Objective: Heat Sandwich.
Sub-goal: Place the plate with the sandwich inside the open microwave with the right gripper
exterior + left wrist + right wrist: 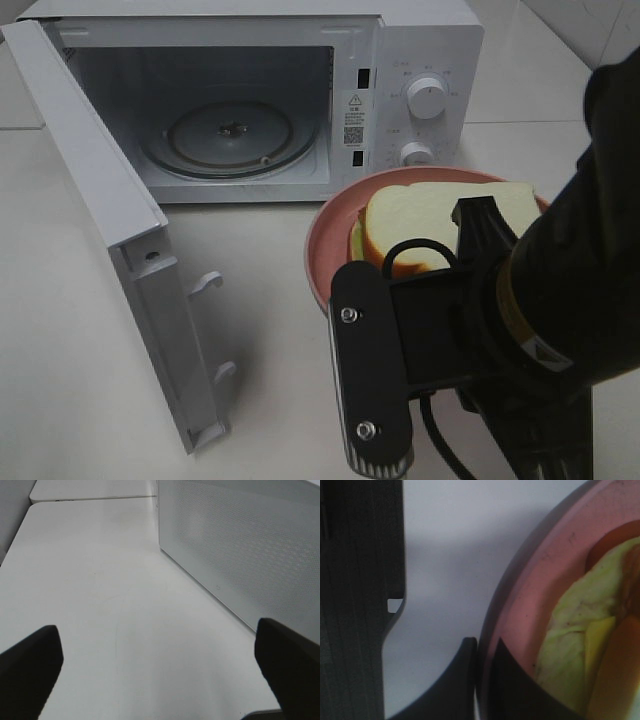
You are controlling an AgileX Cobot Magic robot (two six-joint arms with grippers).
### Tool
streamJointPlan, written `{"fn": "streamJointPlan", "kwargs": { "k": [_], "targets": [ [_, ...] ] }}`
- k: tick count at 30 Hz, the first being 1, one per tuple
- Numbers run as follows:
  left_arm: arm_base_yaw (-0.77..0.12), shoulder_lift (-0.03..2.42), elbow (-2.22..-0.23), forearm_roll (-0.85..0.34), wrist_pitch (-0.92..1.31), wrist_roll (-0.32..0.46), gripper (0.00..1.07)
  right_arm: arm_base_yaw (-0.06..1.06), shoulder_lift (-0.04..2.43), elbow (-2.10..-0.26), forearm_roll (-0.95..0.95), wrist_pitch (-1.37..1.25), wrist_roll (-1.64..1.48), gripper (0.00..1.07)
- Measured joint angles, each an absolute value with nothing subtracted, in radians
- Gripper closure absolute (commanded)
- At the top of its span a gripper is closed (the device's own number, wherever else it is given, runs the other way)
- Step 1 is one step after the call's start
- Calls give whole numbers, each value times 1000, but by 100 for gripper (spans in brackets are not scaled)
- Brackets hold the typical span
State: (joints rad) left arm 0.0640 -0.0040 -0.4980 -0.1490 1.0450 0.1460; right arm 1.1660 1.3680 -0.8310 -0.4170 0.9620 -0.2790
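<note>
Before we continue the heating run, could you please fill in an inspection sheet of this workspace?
Surface: white table, bare where visible.
Job's things: sandwich on pink plate, in front of the microwave; door wide open, turntable empty.
Clutter: nothing seen.
Grippers: right gripper shut on the plate's rim; left gripper open, above the table, holding nothing.
Cables: black cable looping over the right arm.
Surroundings: pale tiles behind the microwave.
</note>
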Motion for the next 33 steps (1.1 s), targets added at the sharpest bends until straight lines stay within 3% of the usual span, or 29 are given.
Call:
{"fn": "streamJointPlan", "kwargs": {
  "k": [18,33],
  "targets": [
    [64,-4,-498,-149,1045,146,5,929,1368,-830,-318,776,-895,105],
    [64,-4,-498,-149,1045,146,5,842,1371,-827,-244,681,-1239,105]
  ]
}}
